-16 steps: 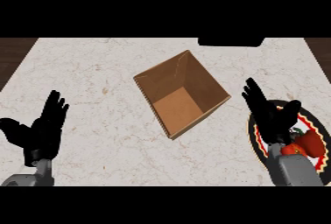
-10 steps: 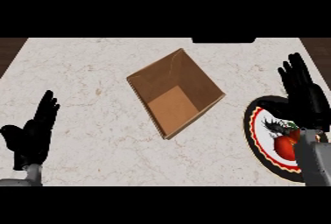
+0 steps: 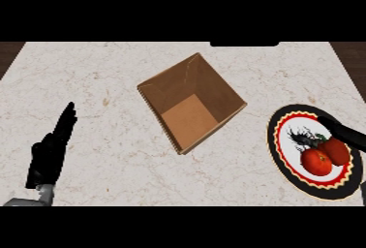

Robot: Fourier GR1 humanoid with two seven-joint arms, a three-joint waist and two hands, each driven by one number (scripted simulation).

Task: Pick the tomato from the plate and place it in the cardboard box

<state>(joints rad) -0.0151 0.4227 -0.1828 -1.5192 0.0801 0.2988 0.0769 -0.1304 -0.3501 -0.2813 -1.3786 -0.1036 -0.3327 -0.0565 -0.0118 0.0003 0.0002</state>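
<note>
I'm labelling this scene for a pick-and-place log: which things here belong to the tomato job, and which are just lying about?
Part of the job:
tomato
plate
cardboard box
right hand, over the plate

Not part of it:
left hand, open, resting at the left
counter

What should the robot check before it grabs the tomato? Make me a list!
1. Tomato on the plate: ok, it lies there, nothing over it.
2. Cardboard box open and ready: ok, its top is open and the inside looks empty.
3. Right hand close to the tomato: ok, it reaches over the plate's right edge, beside the tomato.
4. Right hand open for grabbing: cannot tell, only a dark part shows at the picture's edge.
5. Left hand out of the way: ok, it rests open at the left, away from the box.
</note>
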